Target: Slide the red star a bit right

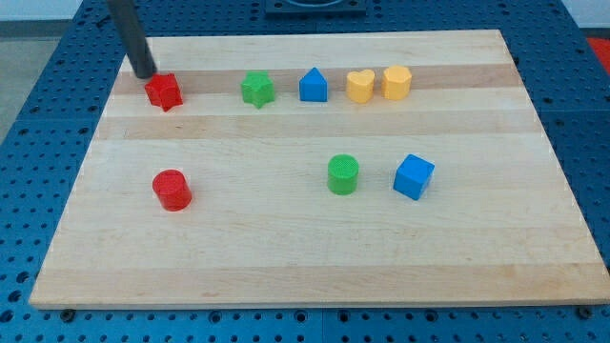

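The red star (164, 91) lies near the board's upper left. My tip (144, 72) stands just to the star's upper left, very close to it or touching it. The dark rod rises from there to the view's top edge. To the star's right along the same row sit a green star (257, 90), a blue house-shaped block (313, 86), a yellow heart (360, 86) and a yellow hexagon (396, 83).
A red cylinder (172, 190) sits at the lower left. A green cylinder (343, 175) and a blue cube (414, 176) sit at the middle right. The wooden board (315, 267) lies on a blue perforated table.
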